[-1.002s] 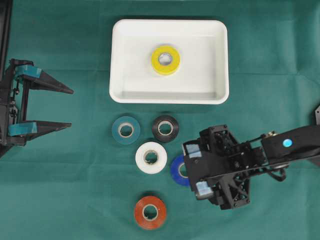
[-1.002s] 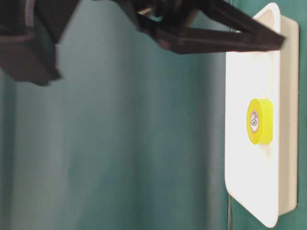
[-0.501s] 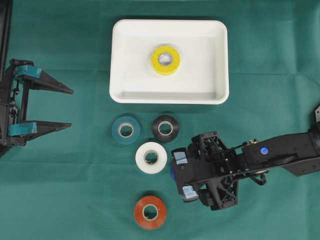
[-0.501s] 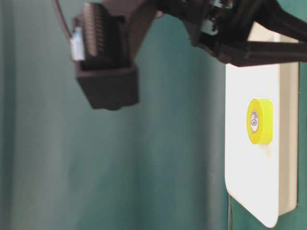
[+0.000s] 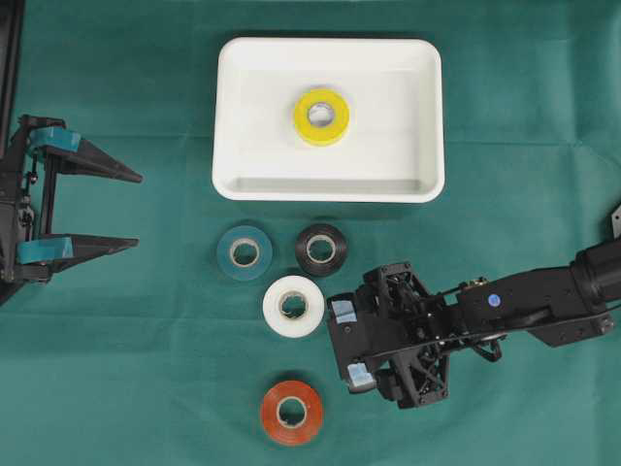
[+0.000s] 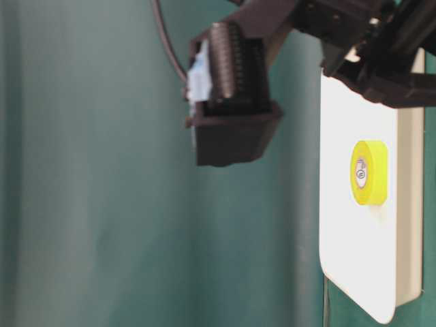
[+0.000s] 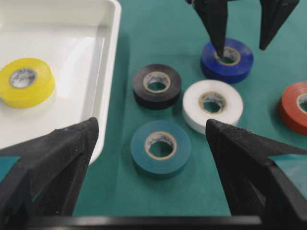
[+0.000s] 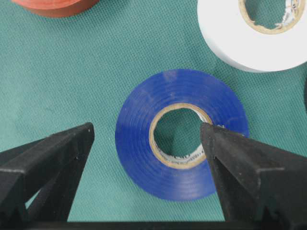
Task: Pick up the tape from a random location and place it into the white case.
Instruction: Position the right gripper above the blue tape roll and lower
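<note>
Jaws of the right gripper (image 8: 146, 139) stand wide apart and hold nothing; in the right wrist view one fingertip (image 8: 81, 136) hangs over bare cloth at about 9 o'clock of the blue tape roll (image 8: 181, 139), while the other sits over the roll's inner edge at about 3 o'clock of its core hole. So the roll lies flat, hole upward, straight below the hand, with one finger outside the ring and one at the hole, which looks like a pinch on one wall of the ring rather than across the whole roll. Whether either tip touches the tape cannot be told. In the overhead view this hand hides the blue roll; the white roll (image 5: 293, 306) lies just beside it at 9 o'clock, the black roll (image 5: 320, 249) near at 11, the red roll (image 5: 291, 412) at 7, the teal roll (image 5: 245, 252) farther at 10. The white case (image 5: 427, 116) lies at 12 o'clock, well apart, with a yellow roll (image 5: 321, 116) already inside. The left gripper (image 5: 126, 209) waits at the far left, also wide and empty, much farther from the blue roll.
</note>
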### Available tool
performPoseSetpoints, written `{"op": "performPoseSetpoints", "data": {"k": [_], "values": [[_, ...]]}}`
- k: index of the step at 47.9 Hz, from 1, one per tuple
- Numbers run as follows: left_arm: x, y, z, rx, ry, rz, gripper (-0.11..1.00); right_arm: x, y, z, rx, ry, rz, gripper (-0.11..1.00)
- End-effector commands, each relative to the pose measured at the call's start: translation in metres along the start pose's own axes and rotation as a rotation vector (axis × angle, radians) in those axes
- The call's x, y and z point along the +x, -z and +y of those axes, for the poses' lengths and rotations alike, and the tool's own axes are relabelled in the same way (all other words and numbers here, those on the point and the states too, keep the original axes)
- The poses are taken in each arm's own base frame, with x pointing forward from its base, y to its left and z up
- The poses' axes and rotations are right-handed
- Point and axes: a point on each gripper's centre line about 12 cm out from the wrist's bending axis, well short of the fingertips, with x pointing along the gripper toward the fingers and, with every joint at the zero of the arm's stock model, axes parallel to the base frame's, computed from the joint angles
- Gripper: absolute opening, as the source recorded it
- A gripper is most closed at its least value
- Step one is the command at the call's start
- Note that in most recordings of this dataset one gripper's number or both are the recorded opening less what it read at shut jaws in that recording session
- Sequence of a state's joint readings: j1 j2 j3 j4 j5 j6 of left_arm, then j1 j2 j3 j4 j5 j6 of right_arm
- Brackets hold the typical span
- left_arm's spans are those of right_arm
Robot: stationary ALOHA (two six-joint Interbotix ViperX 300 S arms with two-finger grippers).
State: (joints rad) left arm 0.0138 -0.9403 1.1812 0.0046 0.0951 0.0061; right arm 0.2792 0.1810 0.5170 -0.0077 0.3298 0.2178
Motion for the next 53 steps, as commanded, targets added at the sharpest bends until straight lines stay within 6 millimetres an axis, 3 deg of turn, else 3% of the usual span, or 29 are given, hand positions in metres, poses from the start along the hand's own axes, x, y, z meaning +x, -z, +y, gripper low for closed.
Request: {"op": "performPoseSetpoints", "data": {"k": [1, 16, 35, 39, 46, 50, 53], "values": [[0.001, -0.004, 0.000, -0.002, -0.001, -0.008, 0.98, -0.002, -0.005, 0.003, 0.001, -0.011, -0.032, 0.92], [0.001, -0.003, 0.002, -0.001, -0.007, -0.005, 0.98, 0.012, 0.005, 0.002, 0.028, -0.005, -0.002, 0.92], [0.001, -0.002, 0.002, -0.001, -0.007, -0.001, 0.98, 0.012, 0.004, 0.001, 0.039, -0.005, -0.005, 0.89], [0.001, -0.002, 0.002, -0.003, -0.007, 0.000, 0.98, 0.012, 0.004, 0.001, 0.033, -0.004, -0.005, 0.79], [0.001, -0.002, 0.002, -0.003, -0.007, 0.000, 0.98, 0.012, 0.004, -0.001, 0.025, 0.002, -0.002, 0.42], [0.001, -0.003, 0.002, -0.003, -0.007, -0.001, 0.98, 0.012, 0.004, -0.001, 0.026, 0.003, -0.001, 0.33], [0.001, -0.002, 0.002, -0.003, -0.007, 0.000, 0.98, 0.012, 0.004, -0.001, 0.026, 0.002, -0.002, 0.33]]}}
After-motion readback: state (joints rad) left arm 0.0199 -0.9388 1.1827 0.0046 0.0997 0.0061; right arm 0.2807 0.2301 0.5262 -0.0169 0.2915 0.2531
